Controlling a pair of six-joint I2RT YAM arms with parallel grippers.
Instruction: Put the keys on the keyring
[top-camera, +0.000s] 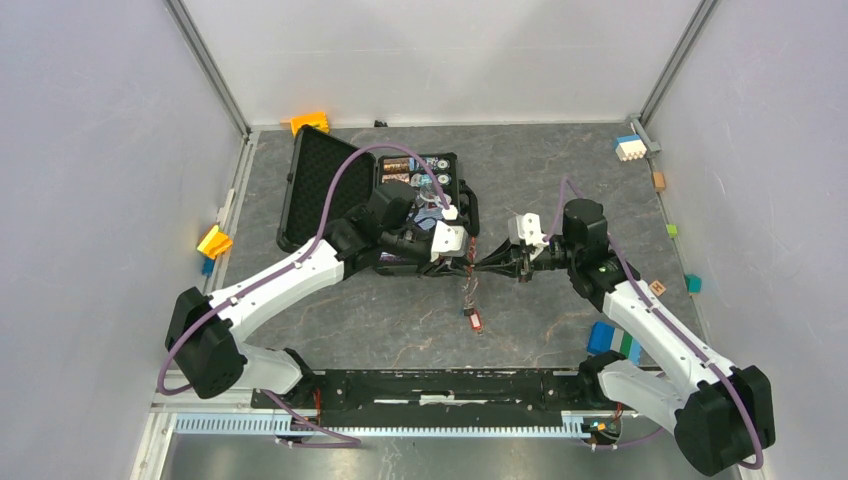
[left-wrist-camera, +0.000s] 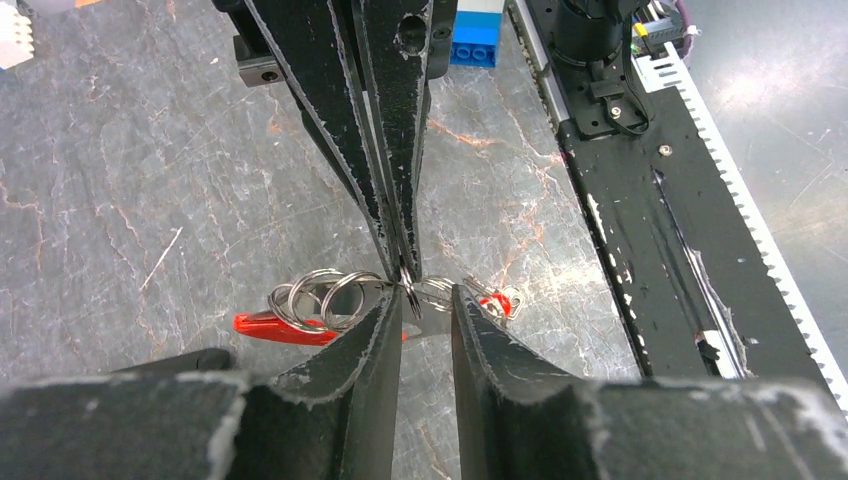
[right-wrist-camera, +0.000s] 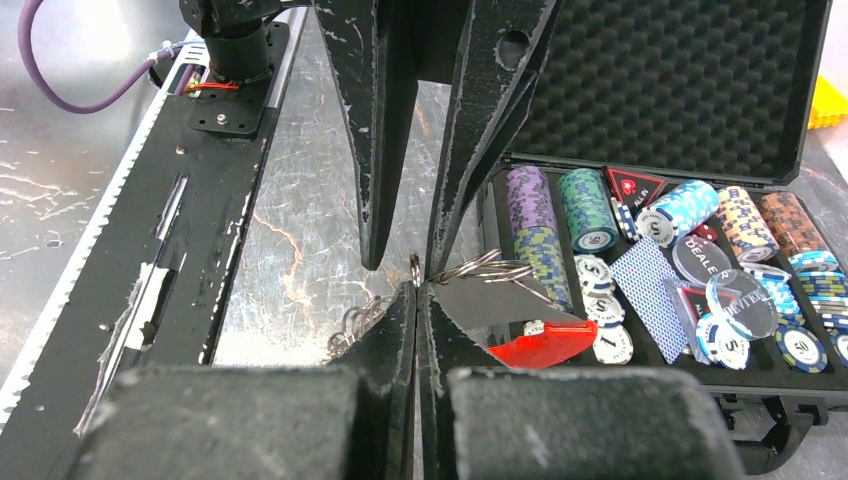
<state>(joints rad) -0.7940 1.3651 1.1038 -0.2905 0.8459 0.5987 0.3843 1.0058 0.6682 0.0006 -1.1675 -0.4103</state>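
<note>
In the top view the 2 arms meet nose to nose at the middle of the tabletop (top-camera: 400, 320). The left fingers (top-camera: 466, 262) point toward 3 o'clock and the right fingers (top-camera: 498, 262) toward 9 o'clock, tips almost touching.

The keyring (top-camera: 468, 292) hangs at that meeting point. Its chain runs down toward 6 o'clock and ends in the long red tag (top-camera: 474, 322), which hangs above the tabletop.

In the right wrist view, the right fingers (right-wrist-camera: 415, 310) are pressed together with no gap, pinching a thin silvery ring of the keyring (right-wrist-camera: 490, 268) at their very tips.

In the left wrist view, the left fingers (left-wrist-camera: 380, 330) stand a narrow way apart, 1 on each side of the pinched ring. They show daylight between them and have no clear hold on anything. The right fingers (left-wrist-camera: 400, 240) come in from 12 o'clock in that view.

Several overlapping rings of the keyring (left-wrist-camera: 320, 298) sit at 9 o'clock of the left fingertips. The red-headed key (left-wrist-camera: 268, 324) is just beside them, lifted off the tabletop. Whether it is already threaded on I cannot tell.

An open black case (top-camera: 320, 180) with poker chips (right-wrist-camera: 590, 210) lies at 11 o'clock of the meeting point.
</note>
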